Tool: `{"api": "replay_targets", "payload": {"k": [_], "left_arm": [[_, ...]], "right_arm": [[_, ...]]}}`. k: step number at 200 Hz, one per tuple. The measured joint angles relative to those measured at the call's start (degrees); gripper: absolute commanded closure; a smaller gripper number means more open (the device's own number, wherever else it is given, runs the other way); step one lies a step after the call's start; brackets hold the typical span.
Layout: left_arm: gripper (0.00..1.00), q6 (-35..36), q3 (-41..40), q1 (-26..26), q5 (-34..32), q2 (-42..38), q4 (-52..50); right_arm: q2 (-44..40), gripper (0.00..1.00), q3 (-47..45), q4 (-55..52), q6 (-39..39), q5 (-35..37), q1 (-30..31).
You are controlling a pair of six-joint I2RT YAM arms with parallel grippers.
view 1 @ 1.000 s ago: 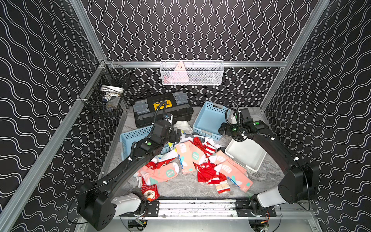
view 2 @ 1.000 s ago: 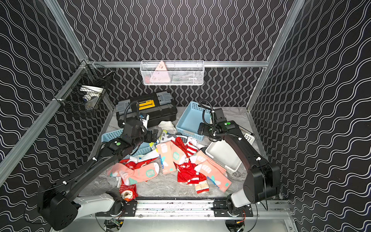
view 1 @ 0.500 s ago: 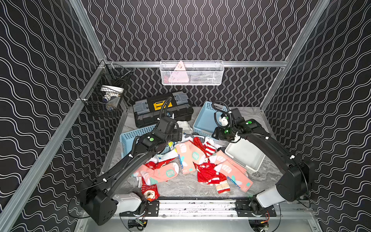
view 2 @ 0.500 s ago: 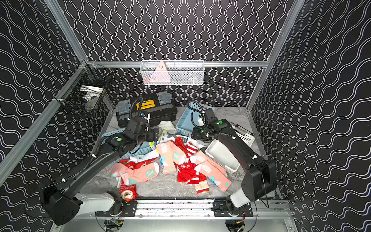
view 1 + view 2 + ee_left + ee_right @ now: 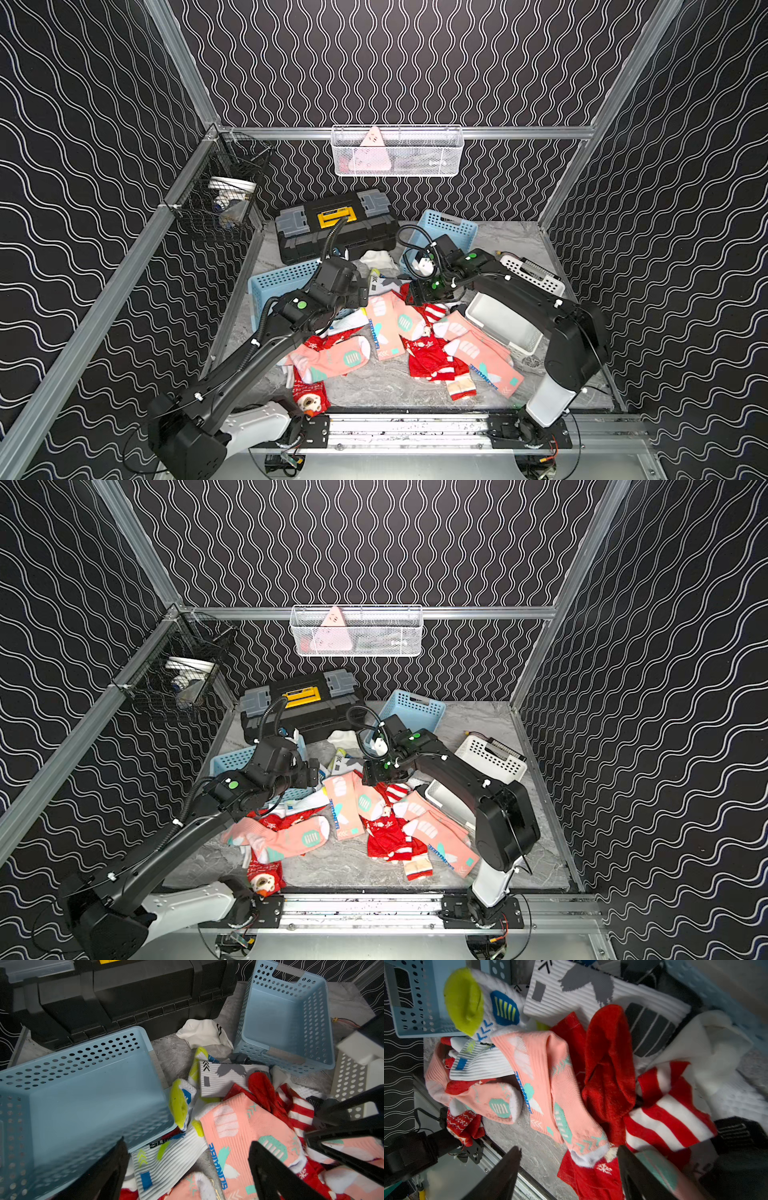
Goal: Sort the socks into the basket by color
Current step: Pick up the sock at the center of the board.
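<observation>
Socks (image 5: 390, 328) heaped mid-tabletop (image 5: 395, 390): salmon-pink with teal patches, red Christmas-patterned, red-white striped, white with yellow. Sock count obscured by overlap. Blue baskets (image 5: 282, 276): two counted; white basket (image 5: 532, 278) on the table: one. Left gripper (image 5: 187, 1142), right gripper (image 5: 569, 1148): fingers spread apart, nothing clamped.

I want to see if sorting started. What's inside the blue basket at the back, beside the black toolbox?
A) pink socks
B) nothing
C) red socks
B: in the left wrist view the blue basket shows only its bare bottom; the socks lie outside it.
</observation>
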Motion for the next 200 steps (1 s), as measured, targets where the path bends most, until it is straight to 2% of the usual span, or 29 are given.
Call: {"api": "replay_targets", "payload": {"k": [44,80,115,200], "left_arm": [[0.06,-1.2,-1.0,0.0,0.1,-1.6,-1.4],[0.06,-1.5,-1.6,0.0,0.4,-2.2,-1.4],[0.06,-1.7,-2.3,0.0,1.0,-2.0,-1.3],[0.06,-2.3,-3.0,0.0,1.5,-5.1,-1.8]], "right_arm": [[2.1,0.24,0.9,0.2,-0.8,1.3,0.7],[-2.2,0.22,-2.3,-1.4,-1.3,6.2,0.7],[-2.6,0.22,-2.9,-2.4,-2.1,6.1,1.1],[9.3,0.20,8.5,4.6,-3.2,2.8,3.6]]}}
